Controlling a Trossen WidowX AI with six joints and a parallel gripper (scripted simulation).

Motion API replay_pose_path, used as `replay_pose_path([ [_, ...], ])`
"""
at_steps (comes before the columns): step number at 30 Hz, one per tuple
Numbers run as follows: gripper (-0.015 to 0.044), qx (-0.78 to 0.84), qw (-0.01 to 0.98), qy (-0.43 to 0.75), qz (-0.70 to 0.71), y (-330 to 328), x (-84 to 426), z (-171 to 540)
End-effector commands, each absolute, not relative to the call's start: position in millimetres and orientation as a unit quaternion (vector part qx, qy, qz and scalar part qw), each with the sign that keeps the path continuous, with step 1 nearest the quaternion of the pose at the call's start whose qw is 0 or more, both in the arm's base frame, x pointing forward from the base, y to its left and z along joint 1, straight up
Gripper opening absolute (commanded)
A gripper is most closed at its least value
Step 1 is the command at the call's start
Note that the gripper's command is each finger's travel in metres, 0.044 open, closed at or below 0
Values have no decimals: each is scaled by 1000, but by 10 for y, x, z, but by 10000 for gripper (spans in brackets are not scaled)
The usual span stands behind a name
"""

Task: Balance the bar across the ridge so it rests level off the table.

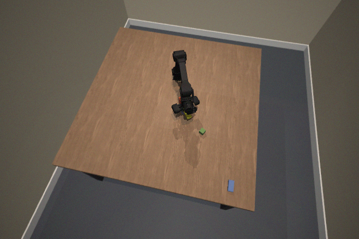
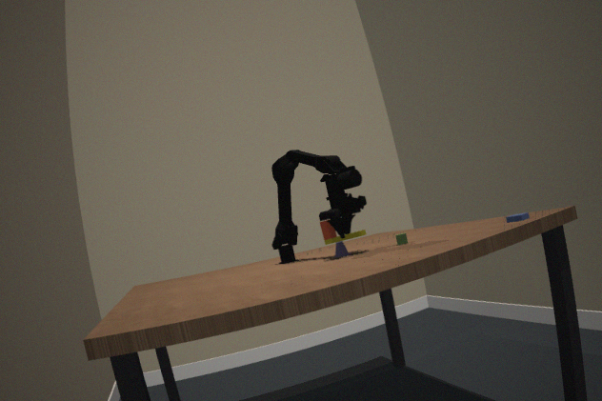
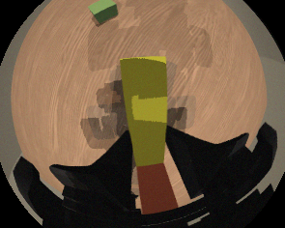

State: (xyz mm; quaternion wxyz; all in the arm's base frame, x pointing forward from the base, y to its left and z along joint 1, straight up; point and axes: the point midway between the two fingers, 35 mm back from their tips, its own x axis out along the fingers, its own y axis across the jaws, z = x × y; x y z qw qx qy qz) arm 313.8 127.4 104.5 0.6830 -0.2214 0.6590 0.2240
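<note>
Bar (image 1: 188, 116) (image 2: 358, 232) (image 3: 145, 82) lies gripped between the fingertips of the pincer (image 2: 344, 233) (image 3: 147, 130).

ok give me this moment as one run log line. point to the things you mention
jaws: shut on yellow bar (image 1: 188, 116) (image 2: 357, 233) (image 3: 145, 82) | bar: over purple ridge (image 2: 341, 250), off table | red block (image 2: 328, 230) (image 3: 156, 188): at bar's arm-side end | release: not yet

The arm (image 1: 184, 71) (image 2: 284, 197) is matte black throughout, with rounded, bulky joints and straighter, slimmer links between them. Blocky dark housings flank its wrist at left and right. The black gripper (image 2: 344, 230) (image 3: 147, 130) has broad, angular fingers narrowing toward their tips. Finer markings are too small to tell.
</note>
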Motion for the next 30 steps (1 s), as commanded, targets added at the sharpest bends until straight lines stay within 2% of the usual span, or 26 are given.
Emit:
replay_pose_path([
  [1, 0, -220, 684, 659, 222, 1272, 3142, 1033],
  [30, 0, -220, 684, 659, 222, 1274, 3143, 1008],
])
